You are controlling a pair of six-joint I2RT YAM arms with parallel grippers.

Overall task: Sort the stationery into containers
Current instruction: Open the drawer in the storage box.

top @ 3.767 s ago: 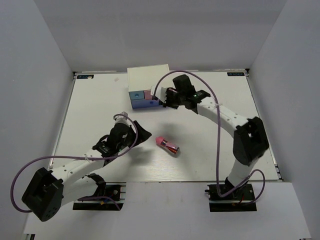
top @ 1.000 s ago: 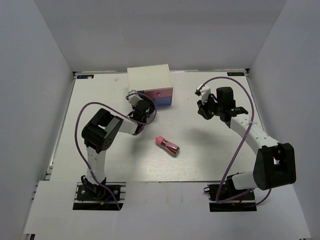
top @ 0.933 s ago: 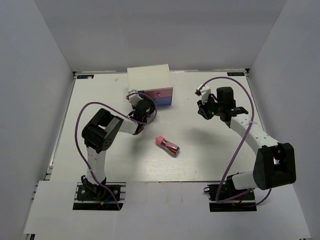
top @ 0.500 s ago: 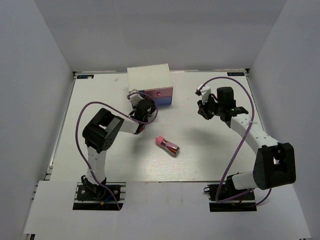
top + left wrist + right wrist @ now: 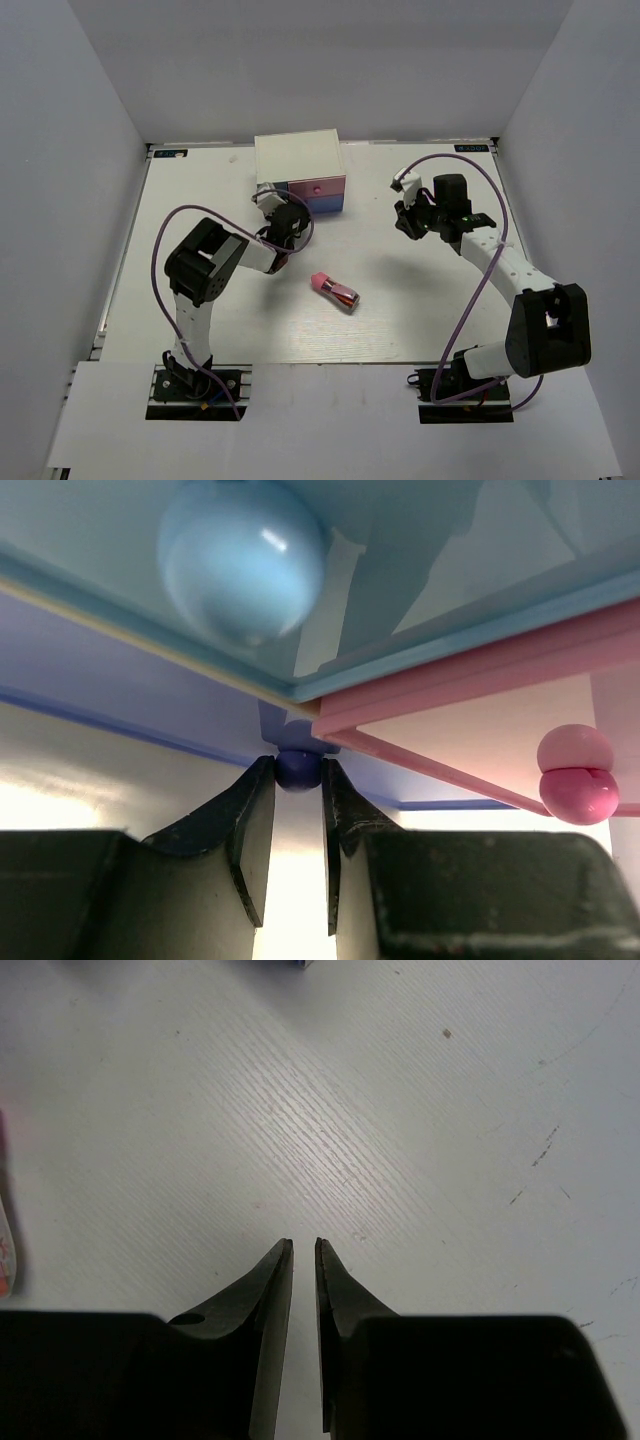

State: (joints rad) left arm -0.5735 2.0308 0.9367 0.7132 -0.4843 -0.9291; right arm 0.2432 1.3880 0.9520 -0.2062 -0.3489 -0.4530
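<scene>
The left arm [image 5: 200, 265] goes up from its base at the lower left of the top view, bends at the elbow, and reaches up and right to the front of the white cabinet [image 5: 297, 157]; its wrist sits low, close to the table [image 5: 420, 310]; in the left wrist view the left gripper [image 5: 298, 772] is pinched on the dark blue knob [image 5: 298, 767], one finger on each side; that knob belongs to the darker blue drawer [image 5: 130, 680]; above it, at the top of that view, is the light blue drawer [image 5: 420, 540] with its round knob, and to the right the pink drawer [image 5: 480, 720] with a pink knob; near the middle of the top view the pink-capped tube [image 5: 335, 290] lies alone on the table, cap to the upper left, well apart from both grippers; on the right side the right arm [image 5: 500, 265] rises from the lower right, bends, and points up and left; the right gripper [image 5: 303, 1250] hangs over bare table, its fingers almost together with a thin slit between them, gripping nothing
</scene>
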